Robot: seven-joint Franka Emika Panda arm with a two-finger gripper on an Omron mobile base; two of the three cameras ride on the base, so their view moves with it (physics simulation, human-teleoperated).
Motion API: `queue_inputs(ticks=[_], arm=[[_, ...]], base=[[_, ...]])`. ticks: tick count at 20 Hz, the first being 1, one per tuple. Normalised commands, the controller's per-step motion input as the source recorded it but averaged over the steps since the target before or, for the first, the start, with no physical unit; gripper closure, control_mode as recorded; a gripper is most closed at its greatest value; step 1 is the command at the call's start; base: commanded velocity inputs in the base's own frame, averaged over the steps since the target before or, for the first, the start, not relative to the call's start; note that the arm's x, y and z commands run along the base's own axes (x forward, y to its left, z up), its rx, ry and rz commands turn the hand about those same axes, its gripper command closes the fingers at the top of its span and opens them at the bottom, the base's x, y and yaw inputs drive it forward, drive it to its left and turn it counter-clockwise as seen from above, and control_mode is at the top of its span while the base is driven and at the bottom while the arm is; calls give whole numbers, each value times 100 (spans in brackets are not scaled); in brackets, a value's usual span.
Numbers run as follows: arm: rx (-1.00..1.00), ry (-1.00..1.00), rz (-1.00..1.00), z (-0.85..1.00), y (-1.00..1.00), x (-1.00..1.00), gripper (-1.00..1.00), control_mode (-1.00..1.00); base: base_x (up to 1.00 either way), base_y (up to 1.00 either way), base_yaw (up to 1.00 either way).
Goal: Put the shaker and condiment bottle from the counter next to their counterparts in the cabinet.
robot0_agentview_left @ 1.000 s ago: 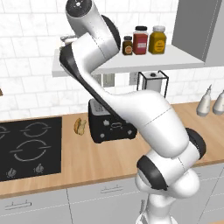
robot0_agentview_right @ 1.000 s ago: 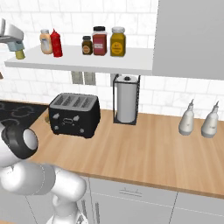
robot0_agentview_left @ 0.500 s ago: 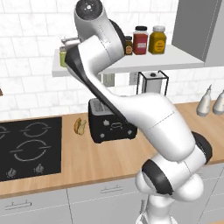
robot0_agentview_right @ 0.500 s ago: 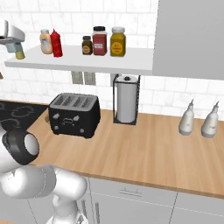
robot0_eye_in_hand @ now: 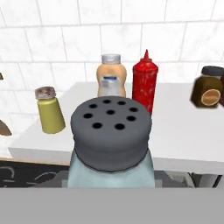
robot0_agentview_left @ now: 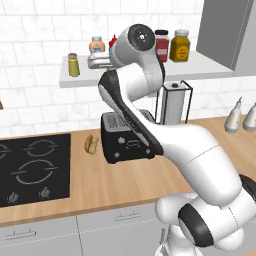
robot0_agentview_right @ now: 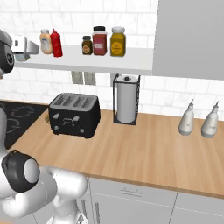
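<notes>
Pincer (robot0_eye_in_hand: 111,186) — pale blue, grey-capped shaker (robot0_eye_in_hand: 111,140)

The shaker (robot0_eye_in_hand: 111,144) is cut off at the bottom of the hand view, and the fingers gripping it are only partly in sight there. It covers the lower middle of the peach bottle (robot0_eye_in_hand: 113,77). A brown jar (robot0_eye_in_hand: 208,87) runs off the right edge. In the left base view the arm hides most of the red bottle (robot0_agentview_left: 113,40), leaving just its tip, and part of the toaster (robot0_agentview_left: 124,140). The gripper (robot0_agentview_right: 25,46) is cut by the right base view's left edge.
</notes>
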Motion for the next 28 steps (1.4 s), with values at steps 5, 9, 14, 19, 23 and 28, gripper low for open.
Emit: queue_inputs(ticks=[5,9,14,19,23,28], arm=[[13,0,17,-11,-5,29,100,-100],[6,4,8,0,0,31,100,-100],[1,0,10,7,2,36,100,-100],[-7,-1,5,3,18,14,100,-100],[-11,-3,11,0,31,2,100,-100],[-2,-5,8,0,10,16,100,-100]], base=[[0,0,0],[0,0,0],[0,0,0],[0,0,0],[0,0,0],[0,0,0]])
